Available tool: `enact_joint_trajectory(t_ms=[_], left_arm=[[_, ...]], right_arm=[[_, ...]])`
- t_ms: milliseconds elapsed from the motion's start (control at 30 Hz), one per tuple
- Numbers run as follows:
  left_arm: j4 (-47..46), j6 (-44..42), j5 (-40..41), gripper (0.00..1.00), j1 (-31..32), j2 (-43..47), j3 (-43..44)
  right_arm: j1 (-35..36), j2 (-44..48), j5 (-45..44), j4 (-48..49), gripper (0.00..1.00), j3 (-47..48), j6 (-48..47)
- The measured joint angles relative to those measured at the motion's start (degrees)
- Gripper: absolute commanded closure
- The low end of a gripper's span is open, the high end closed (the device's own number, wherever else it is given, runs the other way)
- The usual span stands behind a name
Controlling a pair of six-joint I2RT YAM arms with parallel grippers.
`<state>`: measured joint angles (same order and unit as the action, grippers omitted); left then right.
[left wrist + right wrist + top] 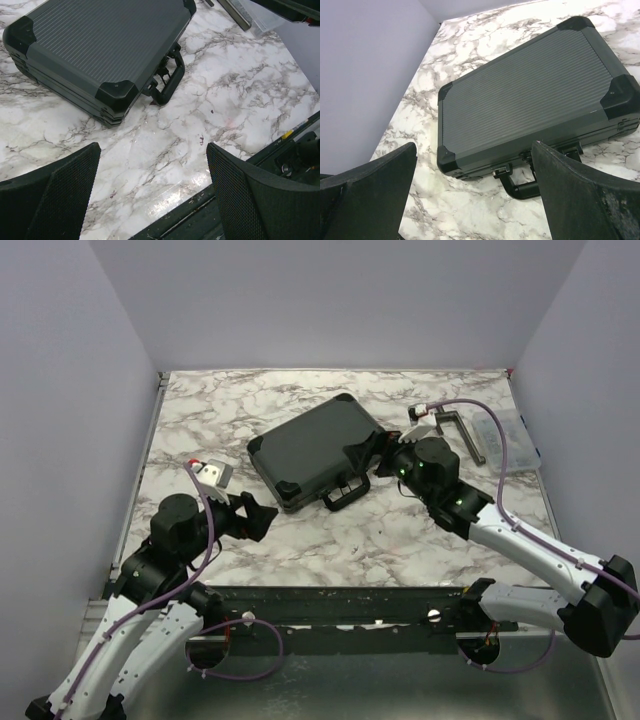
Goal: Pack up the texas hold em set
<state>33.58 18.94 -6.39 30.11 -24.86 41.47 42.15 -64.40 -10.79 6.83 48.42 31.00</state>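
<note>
The black hard case (315, 450) lies closed and flat at the table's middle, its handle (345, 495) facing the near edge. No card decks or chip stacks show. My left gripper (255, 517) is open and empty, high over the marble to the near left of the case. In the left wrist view the case (100, 45) and its handle (170, 80) lie beyond the left gripper (152, 152). My right gripper (368, 455) is open and empty at the case's right side. In the right wrist view the case (525, 100) and handle (530, 187) lie ahead of the right gripper (474, 150).
A clear plastic compartment box (505, 440) and a dark T-shaped metal tool (460, 435) lie at the back right, behind the right arm. A dark rail (330, 600) runs along the table's near edge. Grey walls enclose the left, back and right.
</note>
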Motion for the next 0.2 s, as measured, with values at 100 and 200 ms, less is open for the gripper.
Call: enact_joint_trajectory(t_ms=[100,200], left_arm=[[0.0,0.0,0.0,0.13,0.0,0.0,0.0],[0.0,0.0,0.0,0.13,0.0,0.0,0.0]], right_arm=[[0.0,0.0,0.0,0.1,0.0,0.0,0.4],[0.0,0.0,-0.4,0.7,0.0,0.0,0.6]])
